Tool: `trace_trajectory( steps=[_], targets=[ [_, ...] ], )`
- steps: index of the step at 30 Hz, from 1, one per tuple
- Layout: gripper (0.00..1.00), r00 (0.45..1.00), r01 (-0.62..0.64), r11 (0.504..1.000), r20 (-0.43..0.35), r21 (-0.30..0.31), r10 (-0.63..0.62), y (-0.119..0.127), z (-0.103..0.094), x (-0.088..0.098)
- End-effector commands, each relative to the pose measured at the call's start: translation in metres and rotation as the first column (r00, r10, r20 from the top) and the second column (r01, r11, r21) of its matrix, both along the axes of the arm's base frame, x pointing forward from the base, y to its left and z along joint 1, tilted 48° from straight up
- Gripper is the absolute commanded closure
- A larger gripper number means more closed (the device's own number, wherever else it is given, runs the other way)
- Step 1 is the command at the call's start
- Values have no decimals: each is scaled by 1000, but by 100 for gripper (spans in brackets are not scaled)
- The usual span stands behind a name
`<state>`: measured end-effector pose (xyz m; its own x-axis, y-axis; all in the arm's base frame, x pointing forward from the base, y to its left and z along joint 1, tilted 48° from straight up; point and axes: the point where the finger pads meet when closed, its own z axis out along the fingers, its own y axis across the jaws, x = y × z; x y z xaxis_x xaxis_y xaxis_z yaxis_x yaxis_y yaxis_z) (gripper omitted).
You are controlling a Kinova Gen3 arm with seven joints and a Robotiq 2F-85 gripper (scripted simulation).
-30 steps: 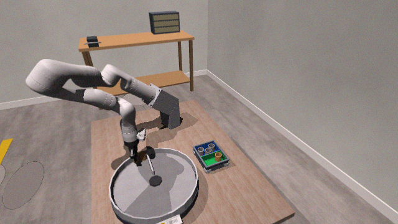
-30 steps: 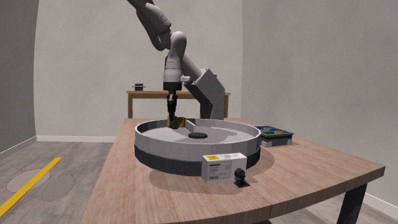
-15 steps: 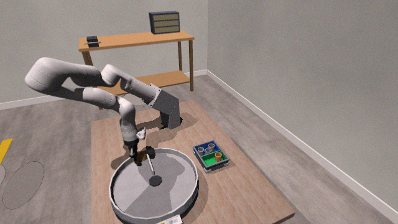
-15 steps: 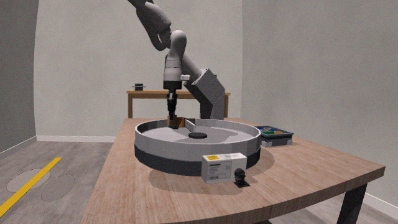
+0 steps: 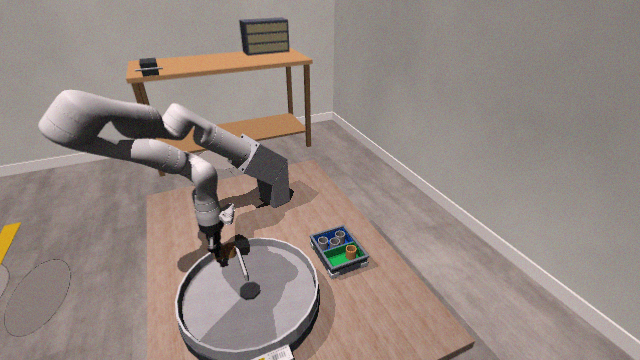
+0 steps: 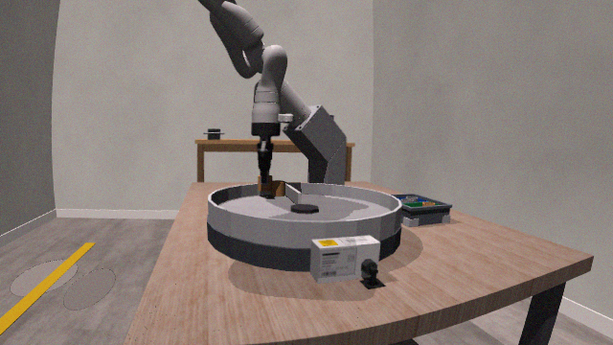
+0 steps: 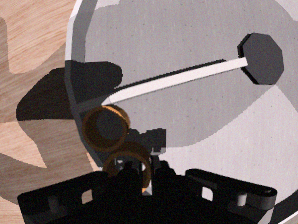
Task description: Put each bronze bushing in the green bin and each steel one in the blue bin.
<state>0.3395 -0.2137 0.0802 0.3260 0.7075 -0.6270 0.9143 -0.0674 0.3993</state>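
A: Status of the gripper (image 5: 221, 261) (image 6: 264, 191) (image 7: 146, 165)?
B: At eleven o'clock on the turntable (image 5: 280, 320) (image 6: 268, 227) (image 7: 200, 115), top view. Fingers nearly together, judged clamped on the wall of the near bronze bushing (image 6: 261, 184) (image 7: 131, 147), one finger inside the ring and one outside.

A: Where is that bushing?
B: Inside the rim, by the guide bar (image 5: 242, 263) (image 6: 293, 194) (image 7: 175, 80). The far bronze bushing (image 5: 229, 250) (image 6: 277, 188) (image 7: 106, 129) lies just beside it, toward eleven o'clock in the wrist view. Cannot tell whether the held one is off the plate.

A: Sorted count?
B: From the hub (image 5: 250, 290) (image 6: 305, 209) (image 7: 262, 59), the bins lie at two o'clock, top view. Blue bin (image 5: 328, 234): three steel bushings (image 5: 334, 242). Green bin (image 5: 336, 258) (image 6: 413, 205): one sorted bronze bushing (image 5: 351, 251) (image 6: 428, 204). None appears misplaced.

A: Remaining?
B: Two bronze seen, both due in green; no steel is seen on the turntable. Judged past halfway: four binned, two left, then release and withdrawal. Next, likely a straight lift, minding the neighbour; a wall grip could let the sleeve tilt.
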Motion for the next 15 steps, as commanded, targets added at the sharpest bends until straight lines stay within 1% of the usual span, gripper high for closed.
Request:
trace_trajectory(
  steps=[1, 15],
  targets=[
    [100, 1000, -2, 1000, 1, 1, 2, 2, 1, 0],
    [100, 1000, -1, 1000, 1, 1, 1, 4, 3, -1]
  ],
)
